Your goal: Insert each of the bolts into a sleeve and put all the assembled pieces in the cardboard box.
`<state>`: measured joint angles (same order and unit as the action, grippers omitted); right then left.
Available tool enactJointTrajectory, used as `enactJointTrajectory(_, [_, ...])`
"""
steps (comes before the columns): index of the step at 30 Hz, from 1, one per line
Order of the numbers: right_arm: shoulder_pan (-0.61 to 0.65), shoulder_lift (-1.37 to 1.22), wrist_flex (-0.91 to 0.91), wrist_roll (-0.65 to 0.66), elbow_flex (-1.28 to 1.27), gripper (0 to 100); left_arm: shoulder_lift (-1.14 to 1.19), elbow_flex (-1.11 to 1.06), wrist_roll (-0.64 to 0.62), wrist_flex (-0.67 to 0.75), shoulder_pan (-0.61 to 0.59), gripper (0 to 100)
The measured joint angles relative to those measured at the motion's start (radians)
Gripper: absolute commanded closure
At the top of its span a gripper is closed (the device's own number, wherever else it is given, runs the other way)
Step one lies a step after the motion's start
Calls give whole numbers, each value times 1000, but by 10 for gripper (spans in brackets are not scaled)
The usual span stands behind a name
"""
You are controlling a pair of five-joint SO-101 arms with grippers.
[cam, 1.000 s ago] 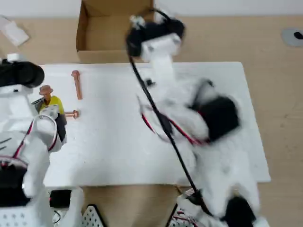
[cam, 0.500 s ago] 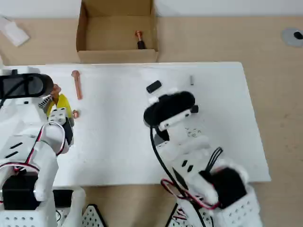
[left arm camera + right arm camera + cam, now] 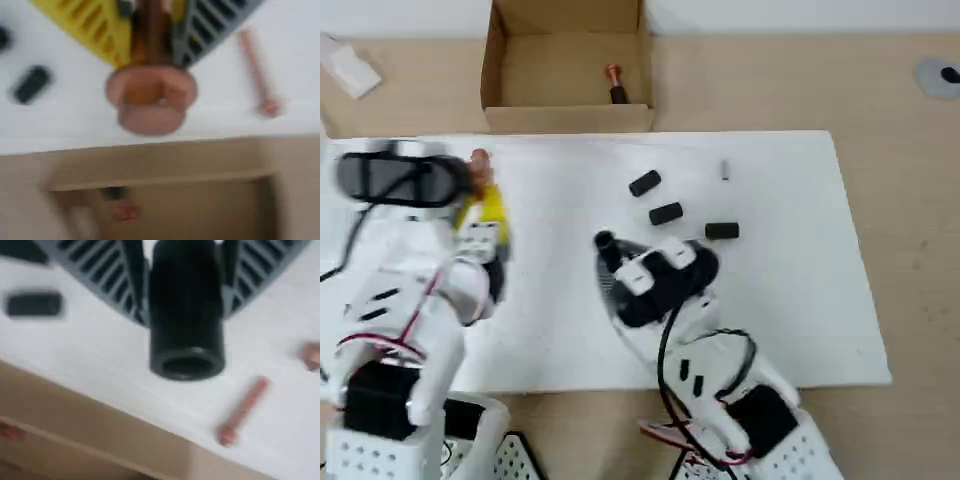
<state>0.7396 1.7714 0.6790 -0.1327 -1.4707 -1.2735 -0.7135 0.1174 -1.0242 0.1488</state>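
My left claw [image 3: 152, 35] clamps a copper bolt [image 3: 150, 100], hex head outward. My right claw [image 3: 186, 270] grips a black sleeve [image 3: 186, 330], bore open. Three loose sleeves [image 3: 665, 213] lie on the counter [image 3: 800, 300] at one o'clock. At twelve, the cardboard box [image 3: 500, 70] holds one assembled piece [image 3: 614, 84].

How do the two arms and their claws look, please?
Both arms are white shells with black motor blocks. The left arm carries thin red and black wires; the right arm a thick black cable and red wires. The left claw has one yellow and one grey ribbed finger; the right claw has grey ones.
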Motion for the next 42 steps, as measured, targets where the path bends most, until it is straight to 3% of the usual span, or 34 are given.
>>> enactJointTrajectory(4, [18, 5, -140, 49, -106, 989, -3, -26, -23, 77, 101, 994])
enactJointTrajectory(8, [18, 5, -196, 87, -158, 989, -80, -52, -161, 141, 110, 994])
enactJointTrajectory(12, [18, 5, -201, 81, -161, 989, -213, -126, -210, 183, 123, 994])
enactJointTrajectory(20, [18, 5, -206, 43, -164, 989, -425, -261, -218, 242, 210, 994])
enactJointTrajectory(30, [18, 5, -206, 40, -164, 989, -433, -465, -222, 428, 230, 994])
enactJointTrajectory(42, [18, 5, -250, -40, -170, 989, -433, -476, -258, 451, 232, 993])
